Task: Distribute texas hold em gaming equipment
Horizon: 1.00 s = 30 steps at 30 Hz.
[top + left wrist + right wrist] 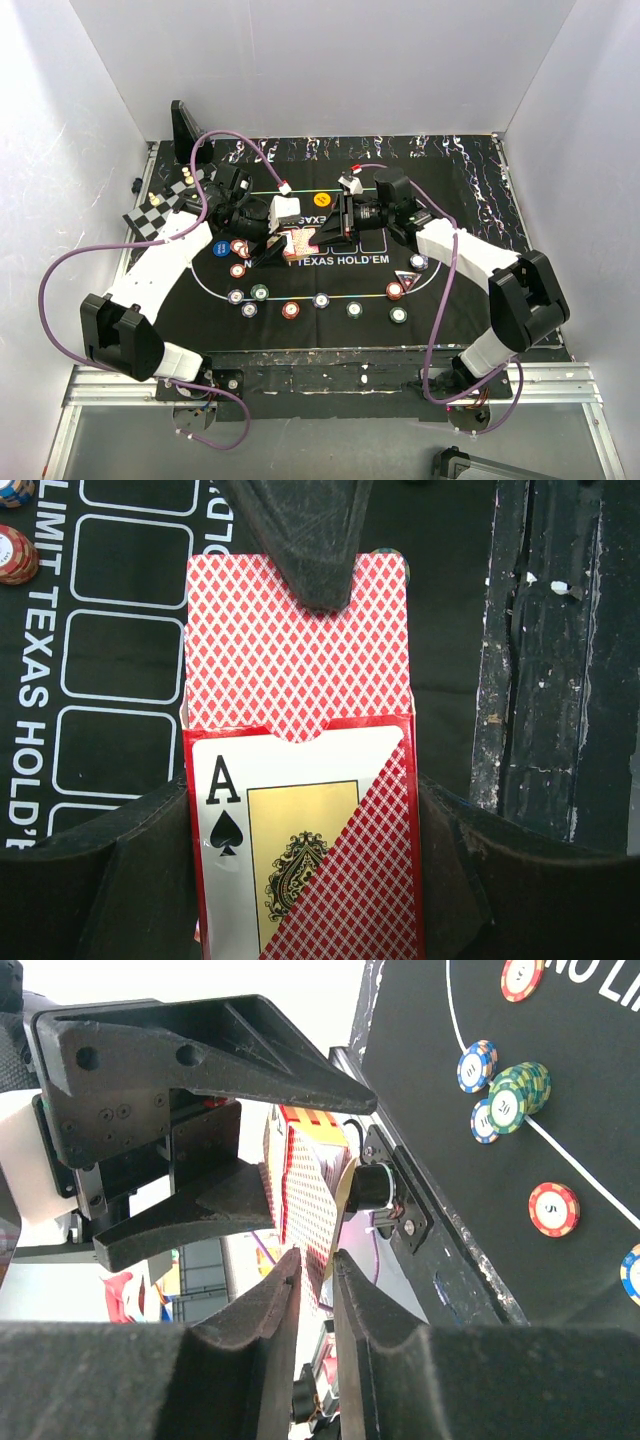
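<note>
Playing cards (298, 645) with red diamond-patterned backs project from the open end of their card box (300, 830), whose face shows the ace of spades. The left gripper (305, 865) clamps the card box between its two fingers, one on each long side, holding it over the middle of the black Texas Hold'em mat (470, 190). The right gripper (316, 1265), meeting it from 3 o'clock in the top view, has its fingers drawn nearly together, pinching the free end of the projecting cards. On the mat, poker chips (291, 309) lie mostly singly and apart along the printed oval, from 8 o'clock through 6 o'clock to 4 o'clock of the box. A few more sit near 9 o'clock, close under the left arm. An orange button (322, 200) lies at 1 o'clock of the box. A dark triangular marker (405, 278) lies at 4 o'clock, just beside a red chip (395, 290). A small chessboard (160, 212) rests at the mat's edge at 10 o'clock.
</note>
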{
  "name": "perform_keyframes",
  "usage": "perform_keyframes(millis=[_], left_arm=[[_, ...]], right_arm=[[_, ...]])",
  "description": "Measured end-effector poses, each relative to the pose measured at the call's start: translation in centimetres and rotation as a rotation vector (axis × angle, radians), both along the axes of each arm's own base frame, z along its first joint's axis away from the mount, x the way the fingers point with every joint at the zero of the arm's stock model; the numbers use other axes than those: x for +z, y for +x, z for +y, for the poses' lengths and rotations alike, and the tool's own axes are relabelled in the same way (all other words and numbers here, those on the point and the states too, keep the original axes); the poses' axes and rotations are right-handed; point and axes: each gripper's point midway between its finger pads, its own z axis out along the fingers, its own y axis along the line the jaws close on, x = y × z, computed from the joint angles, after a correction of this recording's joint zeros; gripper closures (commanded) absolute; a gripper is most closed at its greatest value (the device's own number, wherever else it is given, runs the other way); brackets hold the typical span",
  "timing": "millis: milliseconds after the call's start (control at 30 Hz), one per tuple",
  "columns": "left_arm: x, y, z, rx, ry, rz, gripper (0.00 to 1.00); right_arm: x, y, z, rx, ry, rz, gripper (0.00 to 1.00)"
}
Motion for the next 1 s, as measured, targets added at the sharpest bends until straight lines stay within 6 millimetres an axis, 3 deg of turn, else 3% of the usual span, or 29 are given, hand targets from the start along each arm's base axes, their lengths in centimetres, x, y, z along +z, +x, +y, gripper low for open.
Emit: perform_keyframes(millis=[367,400,500,633,867,1000], left_arm=[[-0.1,-0.1,0.0,0.000,0.000,0.007,1.00],[-0.1,-0.1,0.0,0.000,0.001,0.007,1.00],[-0.3,-0.2,0.1,-0.003,0.003,0.006,1.00],[-0.3,-0.3,0.1,-0.005,0.003,0.005,1.00],[-0.2,-0.3,0.1,-0.008,0.003,0.001,1.00],[-0.2,-0.3,0.1,-0.008,0.003,0.002,1.00]], right_arm=[[-0.4,0.3,-1.8,-0.042,-0.012,0.007,0.92],[-0.4,0.4,-1.9,-0.045,-0.013,0.007,0.89],[-0.3,0.5,-2.1,-0.051,-0.012,0.005,0.57],[-0.2,0.3,-2.5,-0.057,-0.015,0.002,0.38],[0.1,-0.2,-2.0,-0.044,-0.014,-0.005,0.33],[0.7,-0.4,-0.2,0.000,-0.008,-0.019,0.33]])
